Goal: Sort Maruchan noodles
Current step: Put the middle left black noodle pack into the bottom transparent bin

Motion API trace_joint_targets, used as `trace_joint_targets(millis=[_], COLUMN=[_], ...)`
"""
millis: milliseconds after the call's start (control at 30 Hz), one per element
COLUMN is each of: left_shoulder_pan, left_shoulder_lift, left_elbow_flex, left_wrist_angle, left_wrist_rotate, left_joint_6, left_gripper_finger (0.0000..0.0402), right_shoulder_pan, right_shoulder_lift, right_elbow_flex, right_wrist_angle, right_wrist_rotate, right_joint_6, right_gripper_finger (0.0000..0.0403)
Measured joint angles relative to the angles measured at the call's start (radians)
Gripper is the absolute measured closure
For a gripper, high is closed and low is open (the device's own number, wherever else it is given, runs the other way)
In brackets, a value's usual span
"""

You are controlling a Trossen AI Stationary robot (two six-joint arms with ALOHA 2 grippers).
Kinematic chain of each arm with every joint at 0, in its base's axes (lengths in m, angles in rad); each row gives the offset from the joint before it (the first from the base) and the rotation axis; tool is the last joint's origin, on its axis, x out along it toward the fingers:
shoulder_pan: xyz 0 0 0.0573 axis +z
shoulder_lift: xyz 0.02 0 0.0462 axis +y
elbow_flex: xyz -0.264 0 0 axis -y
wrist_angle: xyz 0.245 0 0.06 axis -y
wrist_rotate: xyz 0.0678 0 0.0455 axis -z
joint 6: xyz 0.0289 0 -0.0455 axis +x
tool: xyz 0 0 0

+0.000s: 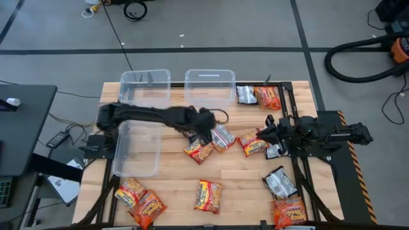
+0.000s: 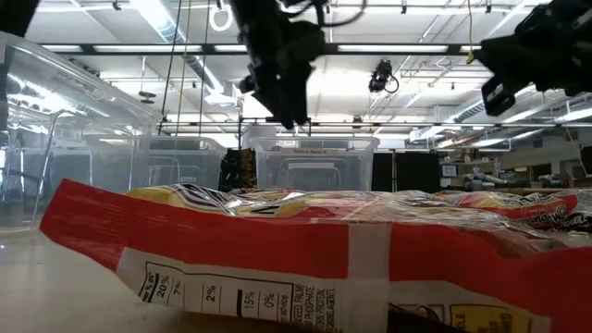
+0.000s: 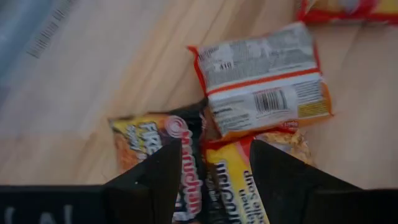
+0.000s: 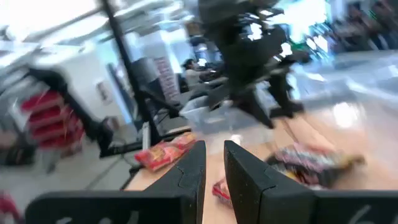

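- Straight under the left gripper [image 1: 206,130] lies a small heap of Maruchan noodle packets [image 1: 208,142] near the middle of the wooden table [image 1: 172,185]: a black one [image 3: 186,168] and a yellow one [image 3: 239,180] side by side, with a third packet [image 3: 261,78] turned label-down and overlapping their far ends.
- The left gripper hangs just above that heap with its fingers [image 3: 155,180] spread apart, nothing between them; the two upper packets show through the gap.
- Just beside the heap, towards the right gripper [image 1: 267,133], lies another yellow-and-red packet [image 1: 253,143].
- The right gripper hovers over the table's right side, fingers [image 4: 186,171] nearly together with a narrow gap; I can't see anything in them.
- Close by it sit silver-black packets [image 1: 279,182], one of them [image 1: 246,94] behind it next to an orange-red packet [image 1: 268,97].
- More packets lie along the near edge: two [image 1: 139,199] at the left corner, one [image 1: 208,195] in the middle, one [image 1: 289,209] at the right.
- Three clear plastic bins stand off to the left gripper's side and behind it: one long bin [image 1: 137,148] beside it, two [image 1: 146,86] [image 1: 209,85] along the far edge.
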Motion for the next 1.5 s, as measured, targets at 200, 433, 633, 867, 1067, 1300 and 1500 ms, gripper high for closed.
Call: trace_joint_targets(millis=[200, 433, 633, 867, 1067, 1300, 1500], left_shoulder_pan=[-0.021, 0.012, 0.035, 0.03, 0.024, 0.021, 0.02], left_shoulder_lift=[0.159, 0.242, 0.247, 0.279, 0.325, 0.341, 0.341], left_elbow_flex=[0.14, 0.143, 0.143, 0.137, 0.138, 0.14, 0.141], left_wrist_angle=[-0.159, -0.182, -0.195, -0.223, -0.226, -0.229, -0.236], left_wrist_rotate=[-0.061, -0.061, -0.06, -0.053, -0.059, -0.052, -0.037], left_joint_6=[-0.148, -0.301, -0.304, -0.272, -0.275, -0.153, -0.059], left_gripper_finger=[0.0214, 0.0214, 0.0214, 0.0214, 0.0214, 0.0242, 0.0333], right_shoulder_pan=[0.001, 0.0, 0.0, 0.0, 0.0, 0.0, 0.0], right_shoulder_lift=[0.0, 0.0, 0.0, 0.003, 0.01, 0.01, 0.01], right_elbow_flex=[0.0, 0.0, 0.0, 0.0, 0.0, 0.0, 0.0], right_wrist_angle=[0.011, 0.019, 0.01, -0.025, -0.025, -0.02, -0.019], right_wrist_rotate=[-0.056, -0.091, -0.082, -0.079, -0.051, -0.048, -0.038], right_joint_6=[0.204, 0.164, 0.154, 0.155, 0.155, 0.159, 0.129], right_gripper_finger=[0.0338, 0.0338, 0.0338, 0.0338, 0.0338, 0.0338, 0.0338])
